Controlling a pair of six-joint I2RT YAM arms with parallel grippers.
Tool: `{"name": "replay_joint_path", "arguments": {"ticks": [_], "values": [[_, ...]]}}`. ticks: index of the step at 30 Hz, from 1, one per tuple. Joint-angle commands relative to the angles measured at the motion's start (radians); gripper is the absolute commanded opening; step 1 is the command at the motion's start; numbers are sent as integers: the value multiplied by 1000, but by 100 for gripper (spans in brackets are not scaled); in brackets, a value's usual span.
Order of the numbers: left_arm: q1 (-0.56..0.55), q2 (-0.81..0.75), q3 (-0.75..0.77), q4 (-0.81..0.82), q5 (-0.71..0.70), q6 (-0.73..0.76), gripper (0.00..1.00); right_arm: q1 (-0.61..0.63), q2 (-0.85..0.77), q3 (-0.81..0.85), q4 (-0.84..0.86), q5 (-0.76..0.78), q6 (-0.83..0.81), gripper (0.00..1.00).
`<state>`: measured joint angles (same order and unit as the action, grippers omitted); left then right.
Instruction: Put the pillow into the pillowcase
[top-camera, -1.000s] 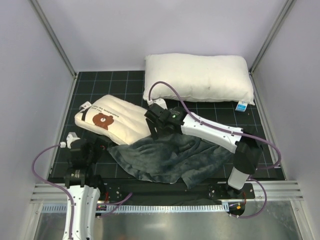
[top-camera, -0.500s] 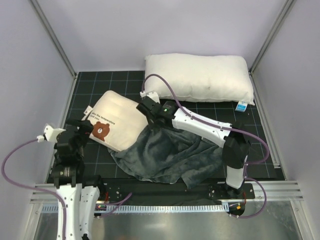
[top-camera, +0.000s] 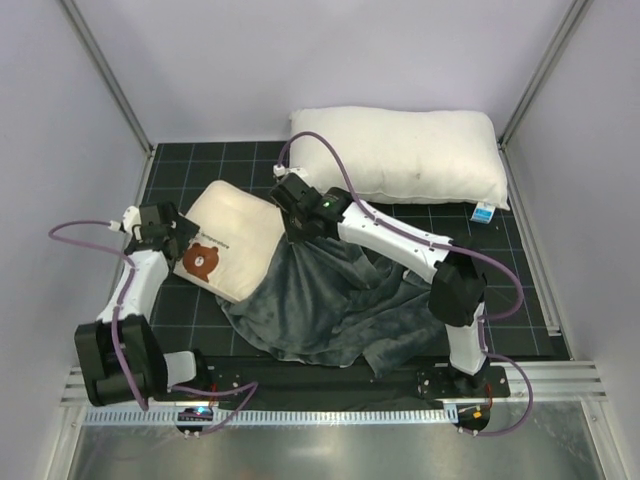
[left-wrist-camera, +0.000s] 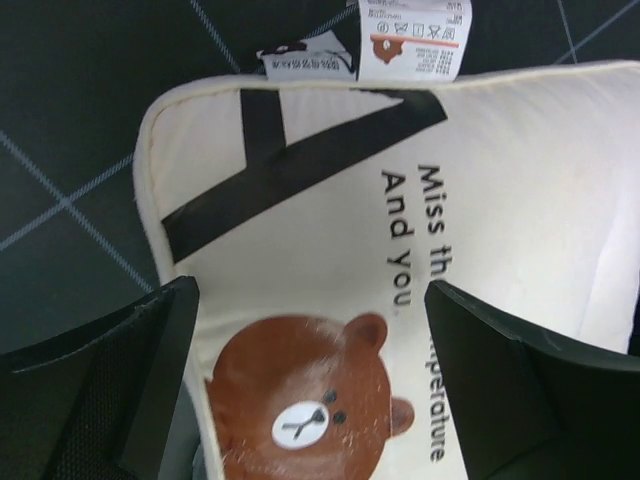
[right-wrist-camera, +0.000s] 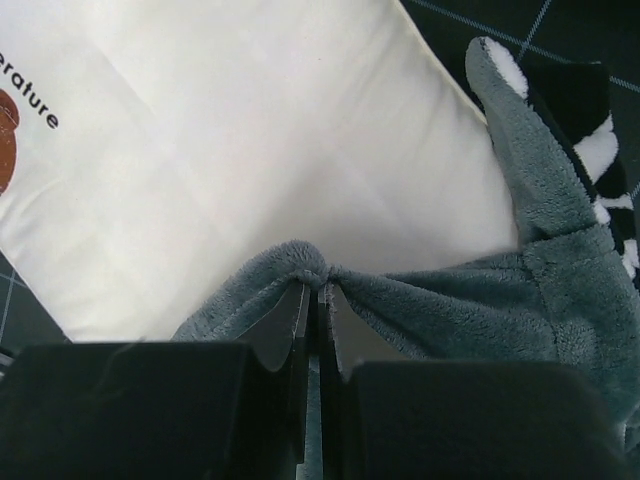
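1. Right tool (right-wrist-camera: 315, 290): pressed fully together on a fold of grey hem at the mouth of the pillowcase (top-camera: 330, 310). I hold the hem lifted over one end of the pillow (top-camera: 235, 240), which I judge is so that the opening can be drawn along it.
2. Left tool (left-wrist-camera: 310, 300): spread wide, gripping nothing. My fingers straddle the bear-face end of the pillow, probably to steady or push that end. I cannot tell whether they touch it.
3. Pillow: lying flat at left-centre of the surface (top-camera: 200, 160), bear face toward my left arm, opposite end beneath the pillowcase edge. I judge it barely entered.
4. Pillowcase: rumpled at near-centre with the grey face up. Zebra stripes show at one corner in the right wrist view.
5. Care labels (left-wrist-camera: 415, 35): sewn at the pillow's bear-end seam, lying on the surface.
6. White pillow (top-camera: 400, 155): at the far edge, apart from the work.
7. Surface: black mat with a pale grid.
8. Room: plain pale walls on three sides, with a metal post (top-camera: 100, 75) at each far corner.
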<state>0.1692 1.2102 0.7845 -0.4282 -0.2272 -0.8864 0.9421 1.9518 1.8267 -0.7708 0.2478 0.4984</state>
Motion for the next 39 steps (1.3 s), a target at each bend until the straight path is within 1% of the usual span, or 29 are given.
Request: {"name": "replay_joint_path", "arguments": {"ticks": [1,2,3,4,5,6,7,8,9,11,13,14,18,20,21,23,24,25,26,27,28,30,31,32,33,34,36,38,39], "values": [[6,144,62,120,-28,0,100,4,-2,60,96,-53,-9,4],[4,184,64,129,45,0,100,3,2,62,97,-70,-12,4],[7,216,59,149,46,-2,98,3,9,60,102,-77,-12,4],[6,239,41,231,165,3,91,0,15,65,113,-84,-18,4],[7,271,-6,291,260,-3,72,-3,31,72,116,-93,-21,4],[-8,275,-46,345,326,-20,65,-6,41,86,117,-120,-30,4],[-25,269,-88,476,404,-66,59,-12,53,123,117,-145,-38,4],[-49,253,-126,520,416,-77,48,-25,79,144,116,-168,-46,4],[-84,208,-192,543,410,-83,44,-31,91,169,113,-186,-53,4],[-196,152,-235,548,359,-85,39,-43,119,236,100,-232,-61,4],[-287,54,-298,549,330,-89,39,-48,125,275,105,-293,-66,4],[-313,16,-310,537,316,-95,35,-49,122,278,111,-320,-69,4],[-424,-203,-349,432,298,-100,33,-49,73,234,140,-423,-84,4],[-485,-289,-378,379,278,-103,34,-48,30,180,145,-430,-92,4],[-497,-386,-387,320,272,-108,34,-51,-32,98,153,-420,-95,5],[-519,-473,-413,266,261,-111,39,-55,-108,-8,168,-356,-86,6],[-519,-513,-415,203,255,-97,42,-65,-154,-118,185,-332,-78,9],[-519,-578,-400,160,246,-86,51,-72,-233,-171,188,-309,-74,13],[-519,-604,-384,110,236,-74,56,-75,-279,-219,185,-277,-64,18],[-519,-627,-366,68,197,-60,62,-80,-319,-300,171,-196,-66,29],[-519,-670,-348,-13,172,-36,73,-81,-399,-332,154,-147,-63,34],[-519,-696,-286,-79,122,-19,83,-83,-461,-397,93,-19,-60,48],[-519,-705,-268,-130,70,-8,93,-86,-508,-405,71,7,-58,59],[-519,-710,-228,-157,36,7,99,-88,-522,-408,33,43,-58,71],[-519,-704,-211,-158,23,7,100,-88,-534,-402,16,59,-58,72],[-519,-690,-185,-174,11,29,100,-88,-544,-394,4,67,-61,78],[-516,-602,-104,-188,-17,62,100,-88,-538,-351,-19,80,-75,83],[-502,-500,-42,-214,-15,118,100,-88,-486,-308,-41,99,-86,86],[-485,-392,31,-228,3,131,100,-88,-458,-250,-73,107,-98,87]]}}
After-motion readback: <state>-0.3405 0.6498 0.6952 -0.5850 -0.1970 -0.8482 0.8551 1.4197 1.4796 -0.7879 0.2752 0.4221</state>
